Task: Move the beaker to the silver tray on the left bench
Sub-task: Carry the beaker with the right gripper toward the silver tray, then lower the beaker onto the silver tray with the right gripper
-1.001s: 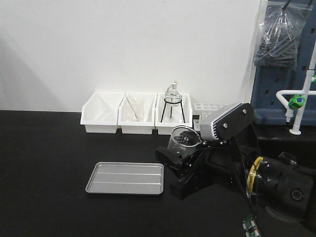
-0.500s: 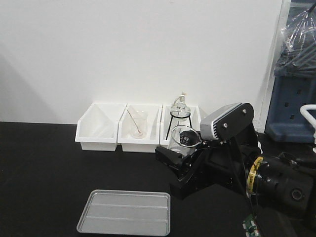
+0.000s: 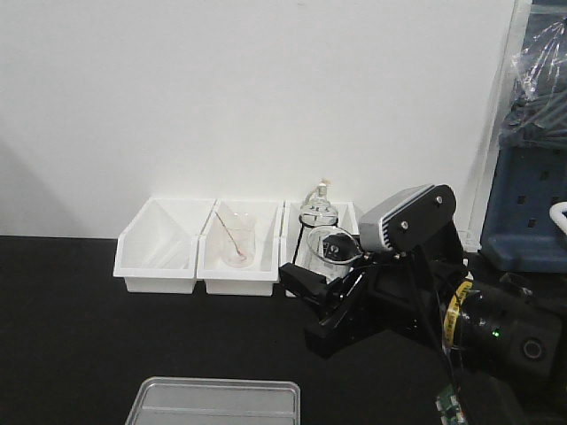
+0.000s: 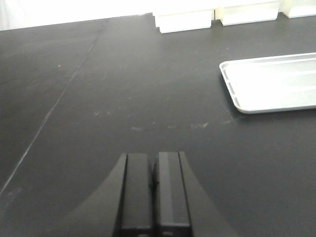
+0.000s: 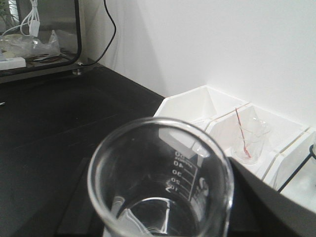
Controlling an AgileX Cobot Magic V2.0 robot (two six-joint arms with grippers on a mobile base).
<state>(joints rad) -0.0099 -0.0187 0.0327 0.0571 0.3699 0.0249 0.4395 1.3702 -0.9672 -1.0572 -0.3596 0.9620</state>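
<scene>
Gripping beaker (image 5: pixel 160 182), right jaws; left jaws clenched; graduation numerals (image 5: pixel 183 173) reversed, unreadable.

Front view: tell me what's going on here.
The right gripper holds the beaker above the left bench, off to the right of the silver tray. The tray lies flat on the black top with nothing on the part in view, so the beaker is not yet delivered. The left gripper is shut and empty, low over the bench near the tray. White bins stand along the wall.
</scene>
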